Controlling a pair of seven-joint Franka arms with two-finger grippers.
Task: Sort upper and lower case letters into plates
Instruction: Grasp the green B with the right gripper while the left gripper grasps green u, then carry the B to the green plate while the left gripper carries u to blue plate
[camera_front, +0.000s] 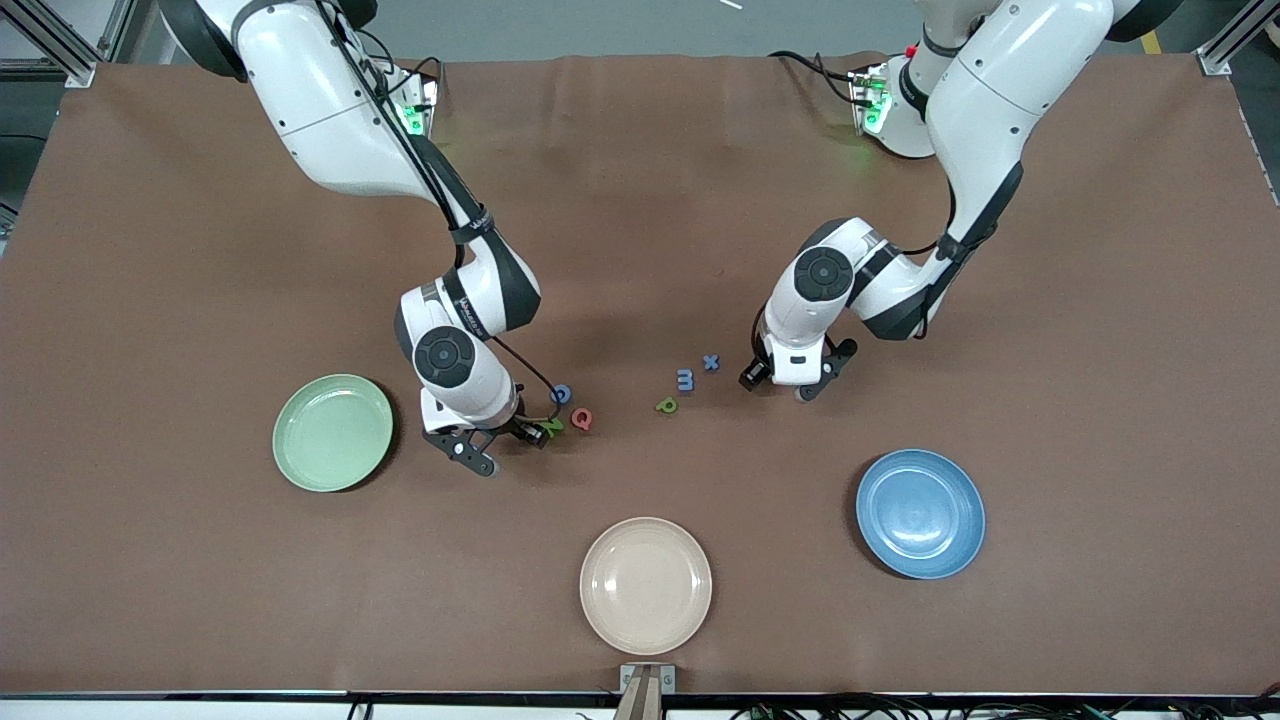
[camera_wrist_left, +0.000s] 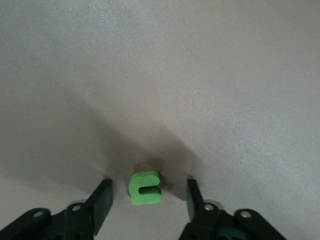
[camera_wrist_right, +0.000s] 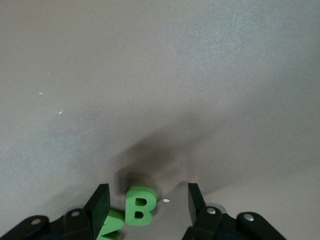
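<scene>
1. My left gripper (camera_wrist_left: 147, 197) hangs low over the middle of the table, toward the left arm's end, fingers (camera_wrist_left: 102, 197) spread apart with a small green letter c (camera_wrist_left: 145, 188) lying on the cloth between them, touching neither.
2. My right gripper (camera_wrist_right: 145, 202) is down just beside the mint green plate (camera_front: 333, 432), fingers apart around a green letter B (camera_wrist_right: 138, 204); a green Z (camera_wrist_right: 111, 227) lies against one finger.
3. A blue letter (camera_front: 561, 394) and a red Q (camera_front: 581, 419) sit just beside that gripper.
4. Between my two grippers lie a blue x (camera_front: 711, 362), a blue letter 3-shape (camera_front: 685, 378) and a green P (camera_front: 667, 404).
5. The blue plate (camera_front: 920, 513) sits near the front edge toward the left arm's end; the beige plate (camera_front: 646, 585) sits at the middle of the front edge.
</scene>
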